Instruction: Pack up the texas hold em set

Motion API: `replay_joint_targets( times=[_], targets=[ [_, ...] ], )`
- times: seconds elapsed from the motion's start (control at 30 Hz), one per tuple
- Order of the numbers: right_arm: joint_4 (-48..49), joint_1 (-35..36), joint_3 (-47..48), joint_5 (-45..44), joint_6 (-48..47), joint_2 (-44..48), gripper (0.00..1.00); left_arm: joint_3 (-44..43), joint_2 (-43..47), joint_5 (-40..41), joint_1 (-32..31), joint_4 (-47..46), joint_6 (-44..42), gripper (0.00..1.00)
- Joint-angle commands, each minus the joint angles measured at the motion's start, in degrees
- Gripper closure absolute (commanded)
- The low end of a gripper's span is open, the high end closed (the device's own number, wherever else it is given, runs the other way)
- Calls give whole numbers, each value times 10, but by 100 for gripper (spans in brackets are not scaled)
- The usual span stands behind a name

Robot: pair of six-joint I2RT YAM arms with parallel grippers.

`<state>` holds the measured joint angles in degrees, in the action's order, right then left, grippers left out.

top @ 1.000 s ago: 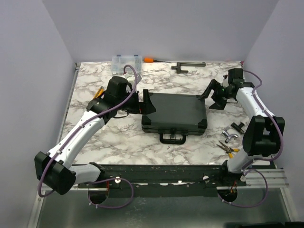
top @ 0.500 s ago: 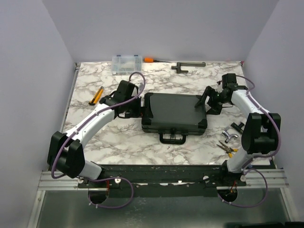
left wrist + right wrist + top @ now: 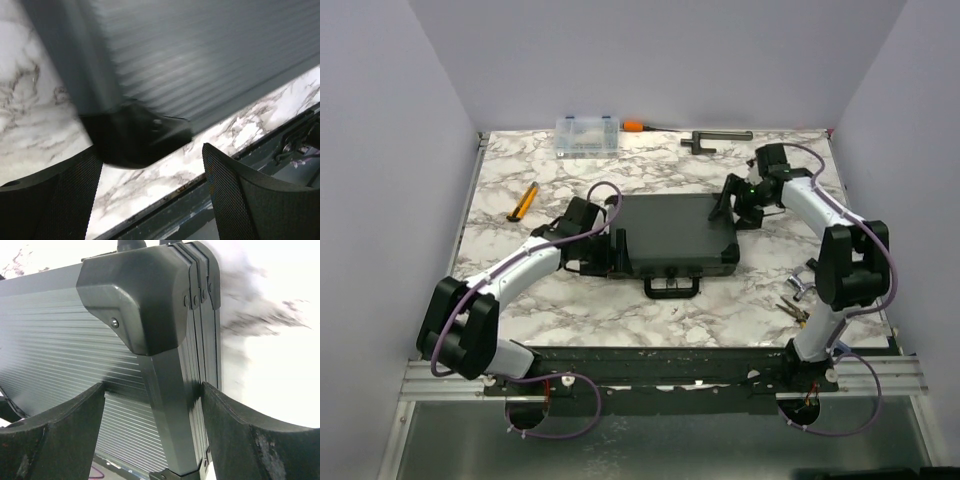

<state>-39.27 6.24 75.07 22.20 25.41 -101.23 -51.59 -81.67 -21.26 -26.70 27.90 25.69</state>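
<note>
The black hard case (image 3: 675, 232) lies shut on the marble table, its handle (image 3: 672, 288) facing the near edge. Chips, card decks and dice are hidden. My left gripper (image 3: 617, 250) is open at the case's front-left corner; the left wrist view shows that corner (image 3: 134, 137) just above the open fingers (image 3: 240, 195), with the ribbed lid (image 3: 200, 60) beyond. My right gripper (image 3: 728, 200) is open and straddles the case's right edge near the back corner; the right wrist view shows the corner cap (image 3: 135, 300) and edge (image 3: 185, 405) between the fingers (image 3: 240, 440).
A clear organizer box (image 3: 587, 134), an orange-handled screwdriver (image 3: 635, 126) and a black T-shaped tool (image 3: 715, 138) lie along the back edge. An orange-handled tool (image 3: 524, 201) lies at the left. Pliers (image 3: 793, 311) and a small metal part (image 3: 798, 289) lie near the right arm.
The case has slid left on the table. My left gripper dropped lower to its front-left corner. My right gripper moved left with the case's right edge.
</note>
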Motion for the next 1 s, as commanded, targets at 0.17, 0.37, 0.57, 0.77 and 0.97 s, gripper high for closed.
replay_joint_targets(
  times=[0.17, 0.37, 0.57, 0.77, 0.97],
  targets=[
    [47, 152, 77, 22, 5, -102, 25, 116, 138, -3, 3, -21, 52, 21],
    [69, 196, 161, 32, 0, -176, 25, 179, 239, -3, 4, 0, 84, 21],
    [51, 208, 267, 14, -6, -221, 23, 162, 320, 5, 4, 53, 100, 20],
    [37, 207, 299, -13, -13, -191, 14, 55, 314, 26, 4, 108, 67, 20],
    [48, 207, 256, -64, -15, -108, 10, -62, 252, 62, 4, 151, 10, 25]
  ],
)
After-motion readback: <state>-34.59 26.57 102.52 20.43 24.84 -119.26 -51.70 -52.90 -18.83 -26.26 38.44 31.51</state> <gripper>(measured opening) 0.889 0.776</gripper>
